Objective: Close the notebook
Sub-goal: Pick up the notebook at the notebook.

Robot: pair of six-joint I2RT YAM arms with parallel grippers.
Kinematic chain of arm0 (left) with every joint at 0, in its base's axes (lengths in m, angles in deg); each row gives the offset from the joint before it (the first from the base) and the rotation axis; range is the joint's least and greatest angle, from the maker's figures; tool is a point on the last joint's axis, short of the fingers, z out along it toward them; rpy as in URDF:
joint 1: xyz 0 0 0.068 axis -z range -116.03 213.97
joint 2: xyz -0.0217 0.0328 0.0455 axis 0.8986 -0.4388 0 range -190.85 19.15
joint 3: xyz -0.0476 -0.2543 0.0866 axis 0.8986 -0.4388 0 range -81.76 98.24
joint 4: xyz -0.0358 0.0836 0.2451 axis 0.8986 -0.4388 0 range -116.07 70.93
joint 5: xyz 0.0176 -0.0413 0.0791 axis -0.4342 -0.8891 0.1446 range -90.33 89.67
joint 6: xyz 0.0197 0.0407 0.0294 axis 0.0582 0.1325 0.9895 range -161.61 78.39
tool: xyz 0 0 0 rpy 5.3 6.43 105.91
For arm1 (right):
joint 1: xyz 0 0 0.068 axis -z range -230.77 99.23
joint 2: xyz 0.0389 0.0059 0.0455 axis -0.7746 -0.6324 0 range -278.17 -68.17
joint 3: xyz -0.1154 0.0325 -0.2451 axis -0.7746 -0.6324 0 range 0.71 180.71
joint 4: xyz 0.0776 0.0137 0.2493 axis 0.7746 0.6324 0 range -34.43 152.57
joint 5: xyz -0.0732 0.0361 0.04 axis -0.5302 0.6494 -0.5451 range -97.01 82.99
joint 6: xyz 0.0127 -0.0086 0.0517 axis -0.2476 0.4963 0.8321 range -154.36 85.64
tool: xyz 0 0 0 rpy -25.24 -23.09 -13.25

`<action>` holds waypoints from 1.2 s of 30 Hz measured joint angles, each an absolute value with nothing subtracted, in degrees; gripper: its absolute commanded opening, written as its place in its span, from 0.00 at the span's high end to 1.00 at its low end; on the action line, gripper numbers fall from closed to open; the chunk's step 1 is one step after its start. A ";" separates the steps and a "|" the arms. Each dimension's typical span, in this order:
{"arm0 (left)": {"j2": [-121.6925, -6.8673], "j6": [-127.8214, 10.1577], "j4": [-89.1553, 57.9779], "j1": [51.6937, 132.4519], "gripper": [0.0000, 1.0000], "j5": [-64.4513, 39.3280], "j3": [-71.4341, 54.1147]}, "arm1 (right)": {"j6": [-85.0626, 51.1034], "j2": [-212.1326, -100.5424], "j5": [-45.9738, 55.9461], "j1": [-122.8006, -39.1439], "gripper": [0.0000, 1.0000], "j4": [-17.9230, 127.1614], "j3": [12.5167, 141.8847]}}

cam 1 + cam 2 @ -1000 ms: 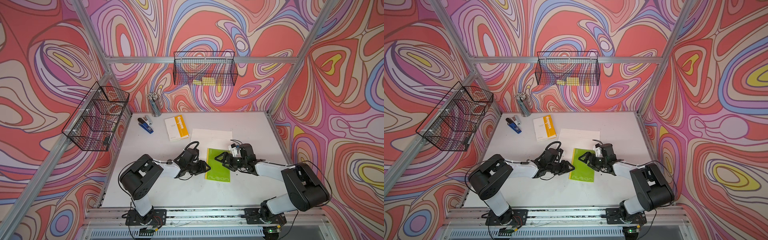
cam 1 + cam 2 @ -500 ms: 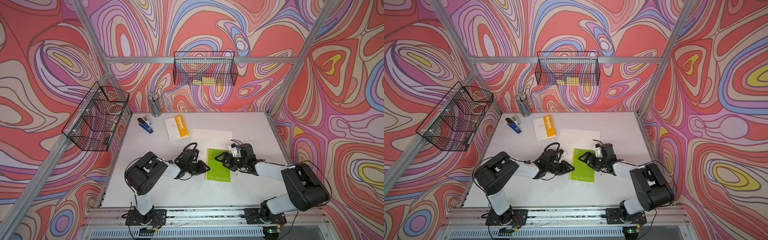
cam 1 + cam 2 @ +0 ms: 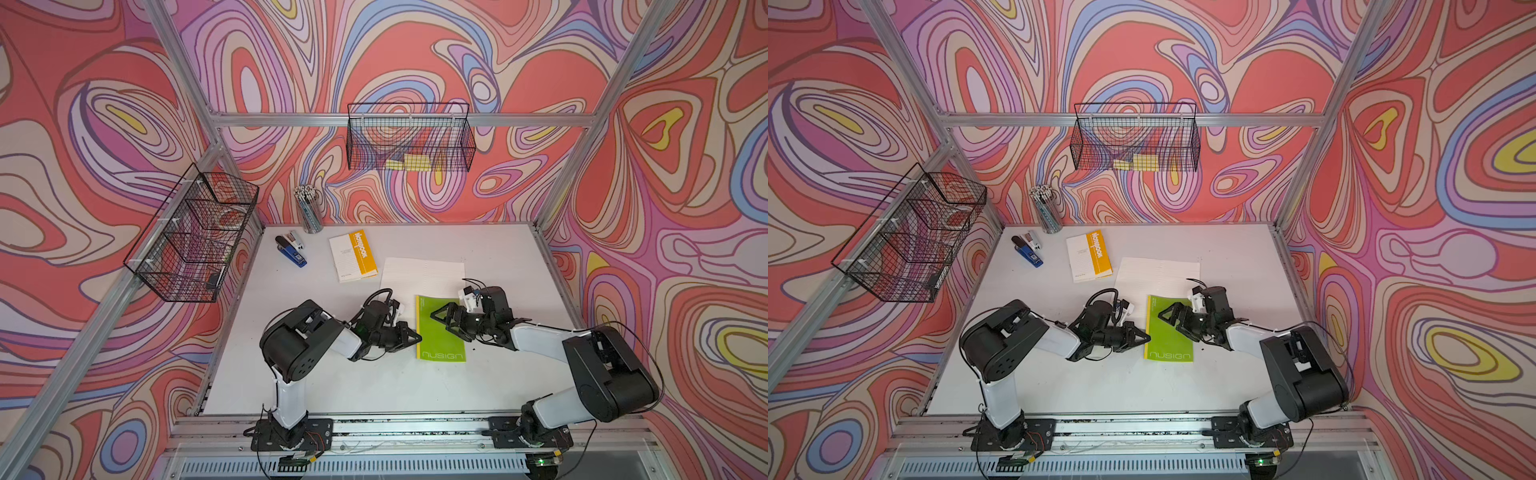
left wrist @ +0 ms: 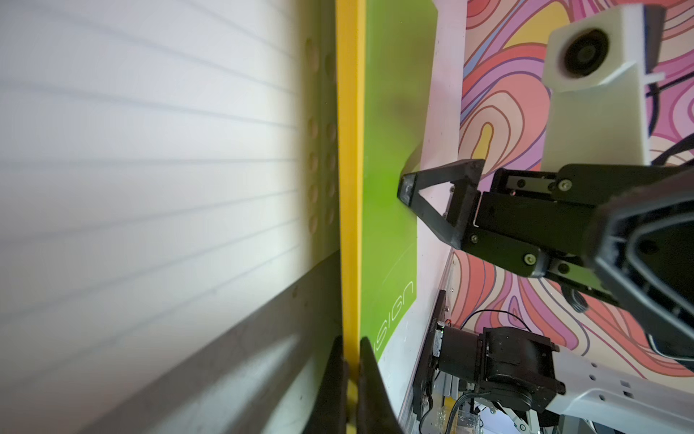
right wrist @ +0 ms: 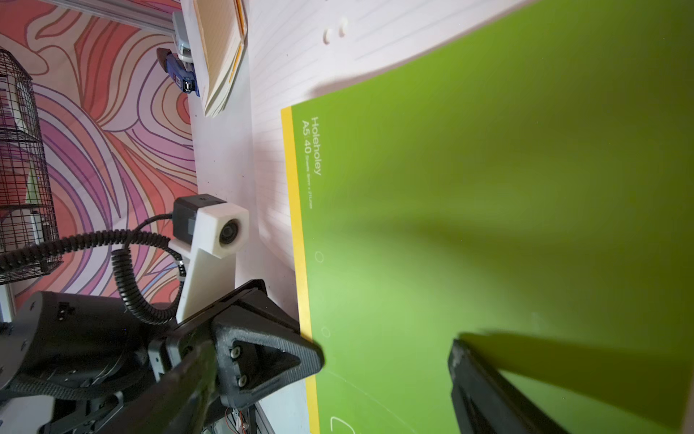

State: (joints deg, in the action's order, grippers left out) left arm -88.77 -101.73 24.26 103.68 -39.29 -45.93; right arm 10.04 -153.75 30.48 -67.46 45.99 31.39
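Note:
The notebook [image 3: 440,345] [image 3: 1169,347] lies on the white table with its green cover up and a yellow strip along its spine. My left gripper [image 3: 415,337] [image 3: 1145,337] [image 4: 351,379] is shut on that yellow spine edge [image 4: 349,188], low at the table. The right wrist view shows one of its black fingers [image 5: 270,349] at the strip. Over the cover's far half, my right gripper [image 3: 446,322] [image 3: 1177,322] [image 5: 338,390] is open, with nothing between its fingers. Its tip [image 4: 409,188] shows against the green cover [image 5: 488,188].
A lined white sheet [image 3: 424,274] lies at the notebook's far end. Behind it sit a yellow-and-white notepad [image 3: 353,255], a blue stapler [image 3: 291,249] and a pencil cup [image 3: 309,208]. Wire baskets hang on the back wall [image 3: 409,139] and left wall [image 3: 193,237].
My left gripper has closed on the notebook's spine edge, and the left arm's elbow has shifted right. The right arm has stayed put, and the notebook's near end has shifted slightly right.

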 measured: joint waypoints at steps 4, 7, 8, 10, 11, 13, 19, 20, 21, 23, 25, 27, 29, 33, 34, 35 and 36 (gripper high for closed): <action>-86.89 -101.18 22.51 103.70 1.00 -39.47 -45.73 | 9.84 -153.03 30.26 -67.48 0.01 48.61 32.41; -84.81 -100.31 19.69 103.72 1.00 -39.77 -44.75 | 9.54 -151.79 30.02 -67.48 0.02 51.54 33.86; -83.96 -100.02 18.62 103.72 1.00 -39.88 -44.36 | 9.38 -151.31 29.96 -67.48 0.02 52.56 34.56; -82.26 -99.28 16.24 103.72 1.00 -40.08 -43.46 | 9.10 -150.54 29.87 -67.48 0.02 54.01 35.95; -81.38 -98.80 14.93 103.72 1.00 -40.23 -42.87 | 8.90 -150.23 29.85 -67.48 0.02 54.66 36.76; -80.00 -98.06 12.28 103.72 1.00 -40.52 -41.51 | 8.62 -149.73 29.85 -67.48 0.02 55.73 38.40; -76.73 -96.13 5.81 103.59 1.00 -40.93 -38.74 | 7.63 -149.14 29.85 -67.48 0.02 59.01 43.25; -76.22 -95.76 4.70 103.41 1.00 -41.06 -38.41 | 7.35 -149.14 29.85 -67.48 0.02 59.60 44.13; -75.74 -95.41 3.65 103.24 1.00 -41.17 -38.06 | 7.07 -149.14 29.83 -67.48 0.01 60.19 44.92; -75.00 -94.69 1.70 102.67 1.00 -41.28 -37.27 | 6.69 -149.14 29.81 -67.48 0.02 60.72 46.12; -74.19 -93.99 -0.26 101.86 1.00 -41.28 -36.49 | 6.37 -149.14 29.81 -67.48 0.02 61.13 46.88; -73.10 -93.34 -1.79 100.70 1.00 -41.28 -36.05 | 6.13 -149.14 29.81 -67.48 0.02 61.46 47.21; -71.94 -92.53 -3.48 99.50 1.00 -41.28 -35.72 | 5.89 -149.14 29.81 -67.48 0.02 61.74 47.36; -68.81 -90.54 -7.37 96.84 1.00 -41.22 -35.35 | 5.27 -149.14 29.78 -67.48 0.02 62.58 47.74; -68.16 -90.04 -8.11 96.29 1.00 -41.22 -35.31 | 5.12 -149.14 29.78 -67.48 0.02 62.75 47.78; -67.50 -89.55 -9.01 95.68 1.00 -41.19 -35.20 | 4.90 -149.14 29.74 -67.48 0.02 63.08 47.89; -66.85 -89.05 -10.01 94.96 1.00 -41.22 -35.02 | 4.71 -149.14 29.70 -67.48 0.02 63.38 48.04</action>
